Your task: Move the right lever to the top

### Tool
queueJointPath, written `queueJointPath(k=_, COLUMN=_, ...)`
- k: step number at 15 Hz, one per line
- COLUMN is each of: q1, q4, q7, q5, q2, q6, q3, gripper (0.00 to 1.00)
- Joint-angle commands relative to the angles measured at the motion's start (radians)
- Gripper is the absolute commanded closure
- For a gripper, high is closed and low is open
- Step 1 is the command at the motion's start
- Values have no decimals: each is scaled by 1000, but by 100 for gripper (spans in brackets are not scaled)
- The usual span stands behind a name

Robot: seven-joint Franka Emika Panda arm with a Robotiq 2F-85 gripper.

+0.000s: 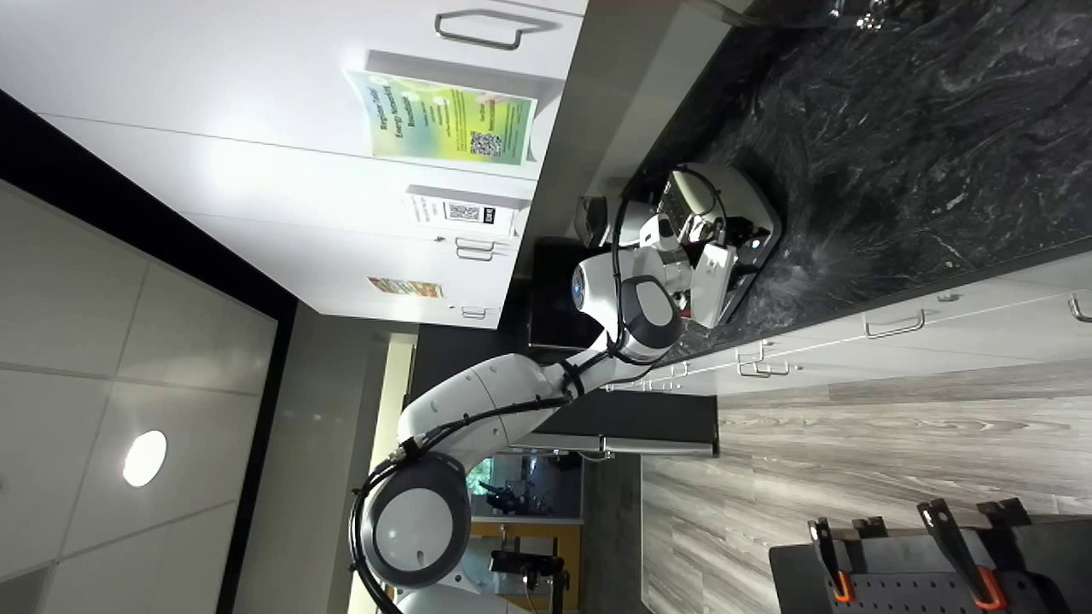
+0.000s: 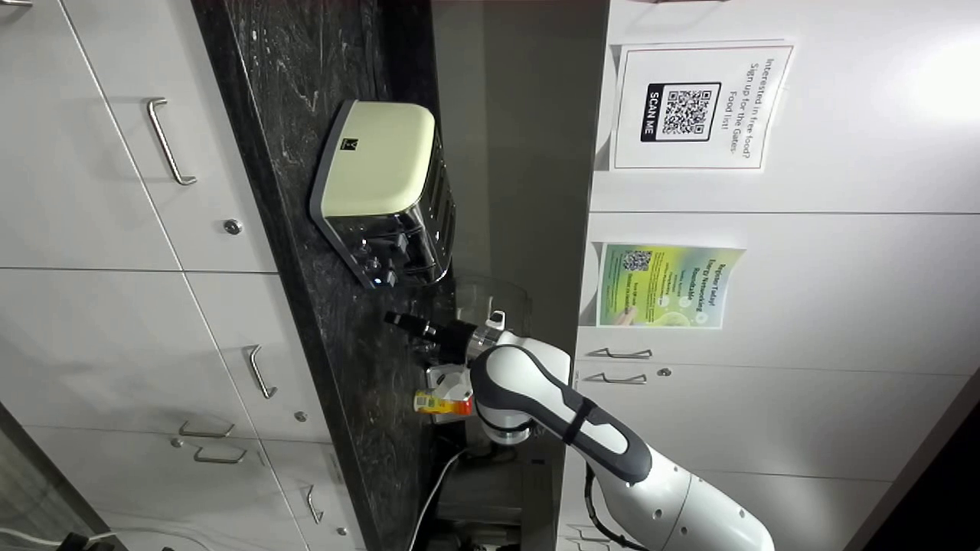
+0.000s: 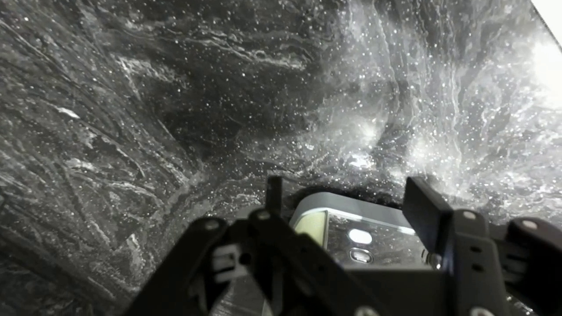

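Note:
The cream toaster point(image 2: 375, 161) stands on the dark counter, with its chrome control end facing my gripper. Two dark levers show there. The right lever point(image 2: 390, 277), farther from the cream side, appears lower than the left lever point(image 2: 400, 243). My gripper point(image 2: 392, 317) is a short distance from this end, apart from the toaster. In the wrist view my gripper point(image 3: 347, 197) is open, with nothing seen between its fingertips. The chrome panel point(image 3: 373, 245) shows beyond them, and the gripper body hides the levers there. The toaster also shows in an exterior view point(image 1: 734, 196), partly covered by my wrist.
The dark counter point(image 1: 896, 170) runs along the wall, under white upper cabinets point(image 2: 842, 306). A clear container point(image 2: 494, 298) stands behind my gripper. A yellow and red package point(image 2: 442, 403) stands under my arm. A black cable point(image 1: 618, 256) hangs along the arm.

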Motion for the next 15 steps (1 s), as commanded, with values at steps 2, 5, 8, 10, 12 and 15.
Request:
queueJointPath(k=2, q1=-50, q4=0, q7=-16, q5=0, q2=9, q6=55, q3=49, gripper=66)
queueJointPath(k=5, q1=-67, q4=10, q7=-22, q5=-2, q2=17, q6=42, q3=62, gripper=88)
queueJointPath(k=8, q1=-71, q4=15, q7=-24, q5=-13, q2=23, q6=17, q3=64, gripper=100)
queueJointPath(k=10, q1=-80, q4=15, q7=-37, q5=-9, q2=24, q6=-7, q3=78, gripper=100)
queueJointPath(k=12, q1=-54, q4=0, q7=8, q5=-12, q2=23, q6=21, q3=52, gripper=99)
queueJointPath(k=15, q1=-54, q4=0, q7=8, q5=-12, q2=26, q6=21, q3=53, gripper=99)
